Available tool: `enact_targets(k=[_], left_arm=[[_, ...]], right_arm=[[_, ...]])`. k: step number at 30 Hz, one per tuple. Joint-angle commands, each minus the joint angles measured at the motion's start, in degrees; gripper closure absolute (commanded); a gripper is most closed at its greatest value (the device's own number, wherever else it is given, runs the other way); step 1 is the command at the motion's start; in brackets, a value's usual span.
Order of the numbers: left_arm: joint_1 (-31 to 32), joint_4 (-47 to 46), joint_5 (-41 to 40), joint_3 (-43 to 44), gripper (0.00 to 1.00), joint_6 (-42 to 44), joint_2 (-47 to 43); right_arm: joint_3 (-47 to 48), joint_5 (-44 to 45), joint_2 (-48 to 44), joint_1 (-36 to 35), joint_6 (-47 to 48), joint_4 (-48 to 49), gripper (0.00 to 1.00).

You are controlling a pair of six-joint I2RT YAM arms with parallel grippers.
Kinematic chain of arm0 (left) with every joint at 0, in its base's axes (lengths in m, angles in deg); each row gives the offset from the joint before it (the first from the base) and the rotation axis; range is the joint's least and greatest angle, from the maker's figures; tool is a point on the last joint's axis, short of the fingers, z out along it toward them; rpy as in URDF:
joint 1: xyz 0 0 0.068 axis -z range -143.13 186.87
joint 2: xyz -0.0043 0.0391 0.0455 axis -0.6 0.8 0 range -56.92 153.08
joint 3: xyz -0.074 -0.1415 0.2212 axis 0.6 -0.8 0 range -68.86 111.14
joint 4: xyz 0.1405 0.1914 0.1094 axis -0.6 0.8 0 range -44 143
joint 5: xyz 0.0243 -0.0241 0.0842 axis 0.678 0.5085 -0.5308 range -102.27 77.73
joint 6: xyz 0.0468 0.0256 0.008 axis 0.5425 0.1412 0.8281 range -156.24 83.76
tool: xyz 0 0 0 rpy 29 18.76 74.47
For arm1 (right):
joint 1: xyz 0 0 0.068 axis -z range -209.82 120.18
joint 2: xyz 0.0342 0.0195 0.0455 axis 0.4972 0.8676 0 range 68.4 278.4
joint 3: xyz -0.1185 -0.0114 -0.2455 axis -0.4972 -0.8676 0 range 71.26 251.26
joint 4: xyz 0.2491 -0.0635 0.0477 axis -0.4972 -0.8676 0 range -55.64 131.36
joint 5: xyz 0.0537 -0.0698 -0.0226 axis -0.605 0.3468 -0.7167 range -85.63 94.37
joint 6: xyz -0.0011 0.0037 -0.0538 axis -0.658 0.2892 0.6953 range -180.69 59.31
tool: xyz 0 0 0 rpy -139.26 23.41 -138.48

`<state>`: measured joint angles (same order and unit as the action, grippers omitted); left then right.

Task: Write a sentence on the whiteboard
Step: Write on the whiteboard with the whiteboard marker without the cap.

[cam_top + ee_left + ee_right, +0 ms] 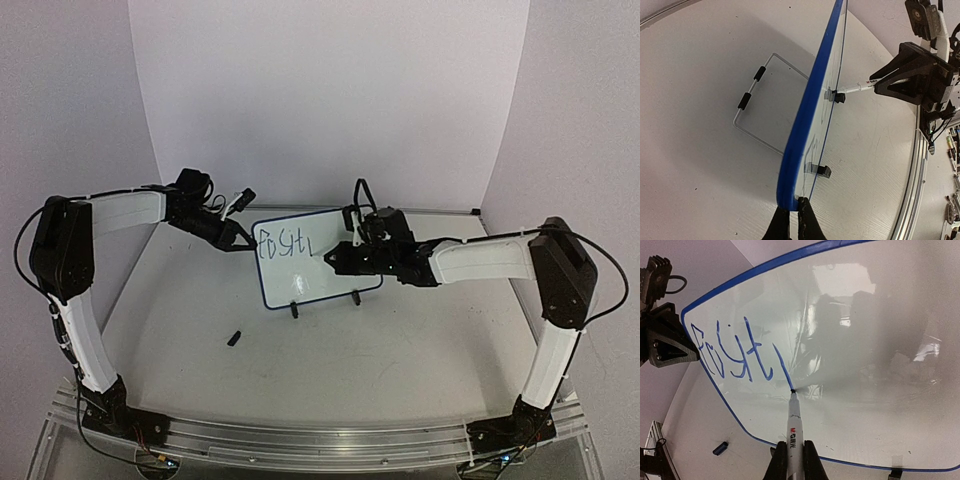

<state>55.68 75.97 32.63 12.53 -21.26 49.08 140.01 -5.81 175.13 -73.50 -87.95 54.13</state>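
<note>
The whiteboard [330, 282] stands upright on two black clip feet mid-table. My left gripper [240, 243] is shut on its left edge, and the left wrist view shows my fingertips [792, 216] pinching the blue frame [812, 100] at a corner. The start of the sentence [730, 352] is in blue along the top left, ending in a fresh downstroke. My right gripper [794, 452] is shut on a white marker [794, 427], whose tip touches the board at the foot of that stroke. The marker [857, 88] also meets the board face in the left wrist view.
A small dark marker cap [234, 338] lies on the table in front of the board, left of centre; the cap [720, 448] also shows in the right wrist view. A wire stand [752, 110] lies behind the board. A metal rail [320, 440] runs along the near edge.
</note>
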Motion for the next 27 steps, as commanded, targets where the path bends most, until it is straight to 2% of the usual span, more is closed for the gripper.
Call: enact_targets(k=[1,7,27], left_arm=[[0.3,-0.4,-1.9,1.1,1.00,2.4,-2.9],[0.3,-0.4,-1.8,1.2,1.00,2.4,-2.8],[0.3,-0.5,-1.8,1.2,1.00,2.4,-2.6]], right_arm=[[-0.6,-1.6,-4.8,0.3,-0.2,1.7,1.00],[1.5,-3.4,-7.3,0.3,0.4,3.6,1.00],[8.4,2.5,0.1,0.3,1.4,0.7,1.00]])
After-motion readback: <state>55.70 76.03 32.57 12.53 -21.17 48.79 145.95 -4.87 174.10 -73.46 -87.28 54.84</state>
